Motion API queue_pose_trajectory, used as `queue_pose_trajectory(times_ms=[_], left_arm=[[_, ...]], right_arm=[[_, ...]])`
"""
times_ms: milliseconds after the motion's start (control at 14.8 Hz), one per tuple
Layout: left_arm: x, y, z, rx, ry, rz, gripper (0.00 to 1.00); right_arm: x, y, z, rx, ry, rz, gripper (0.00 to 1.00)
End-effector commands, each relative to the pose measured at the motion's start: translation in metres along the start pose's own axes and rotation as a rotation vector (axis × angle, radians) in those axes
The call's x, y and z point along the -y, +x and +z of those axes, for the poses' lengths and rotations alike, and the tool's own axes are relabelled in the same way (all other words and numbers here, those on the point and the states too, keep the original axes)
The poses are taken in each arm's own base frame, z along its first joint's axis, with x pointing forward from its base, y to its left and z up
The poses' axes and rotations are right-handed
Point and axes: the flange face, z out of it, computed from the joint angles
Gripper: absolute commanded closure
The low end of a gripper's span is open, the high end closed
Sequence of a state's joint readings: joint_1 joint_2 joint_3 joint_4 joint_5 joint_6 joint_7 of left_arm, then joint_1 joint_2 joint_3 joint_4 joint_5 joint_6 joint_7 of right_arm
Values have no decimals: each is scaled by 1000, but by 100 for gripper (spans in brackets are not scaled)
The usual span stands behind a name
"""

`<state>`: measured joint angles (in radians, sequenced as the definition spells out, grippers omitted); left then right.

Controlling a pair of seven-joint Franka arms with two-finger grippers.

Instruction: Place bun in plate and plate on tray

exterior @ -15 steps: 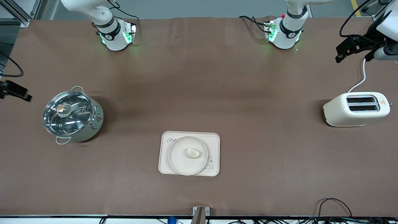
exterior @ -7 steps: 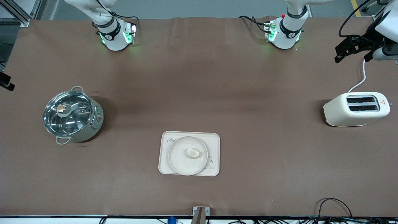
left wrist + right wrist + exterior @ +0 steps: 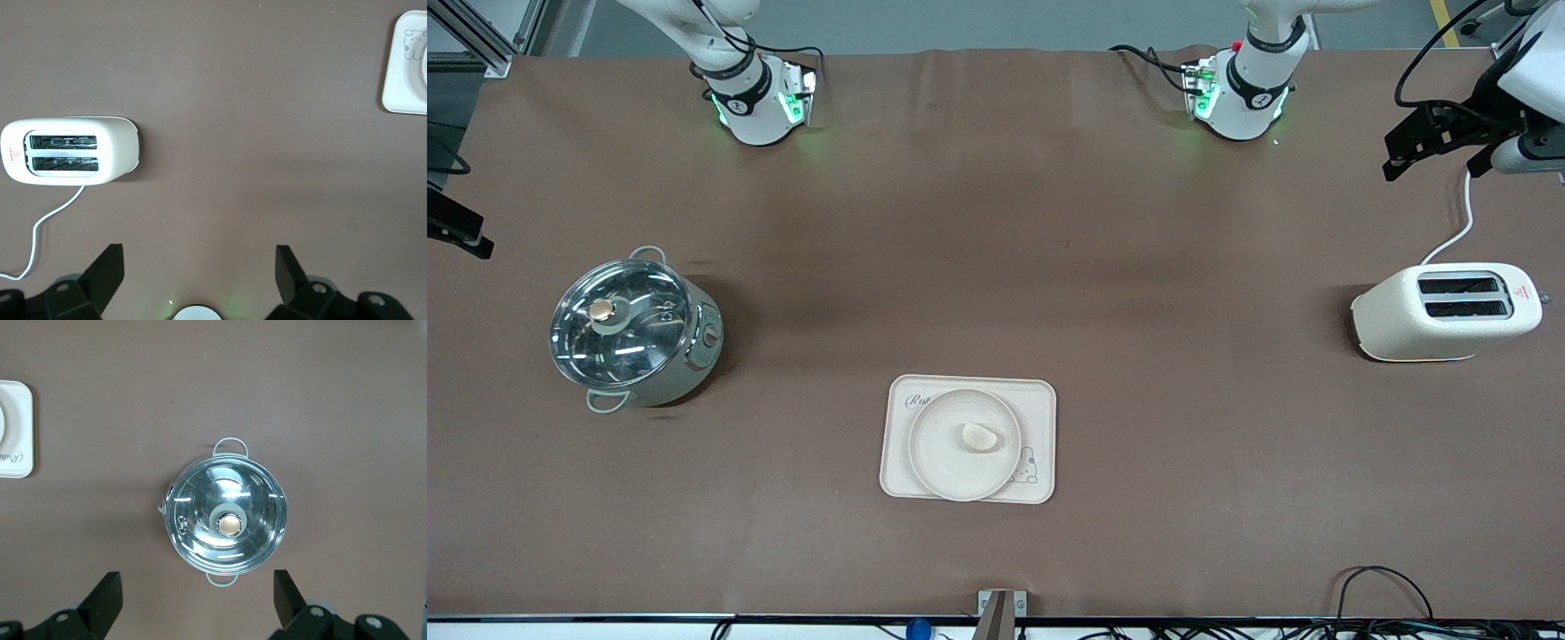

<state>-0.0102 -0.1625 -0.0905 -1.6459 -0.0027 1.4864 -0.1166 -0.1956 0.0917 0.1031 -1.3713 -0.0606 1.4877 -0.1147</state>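
A: Status?
B: I log the bun [image 3: 979,436] in the plate [image 3: 947,462], plate on the tray [image 3: 1040,400], mid-worktop [image 3: 996,222], nearer the front camera; I judge nothing is left.

A: Count?
B: One each, plus one pot [image 3: 633,333], one toaster [image 3: 1446,312]. Left end effector [image 3: 200,273] waits, fingers apart, by the toaster; right end effector [image 3: 197,595] waits, apart, over the pot.
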Motion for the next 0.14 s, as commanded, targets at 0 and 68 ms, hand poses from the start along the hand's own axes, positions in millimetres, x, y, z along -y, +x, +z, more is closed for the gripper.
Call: queue_pose_trajectory(times_ms=[0,68], left_arm=[[2,1,-7,-3,-4,7,0],[2,1,-7,-3,-4,6,0]], right_arm=[[8,-6,-9,-2,-15,-4,0],[5,-6,-9,-1,-16,-2,0]])
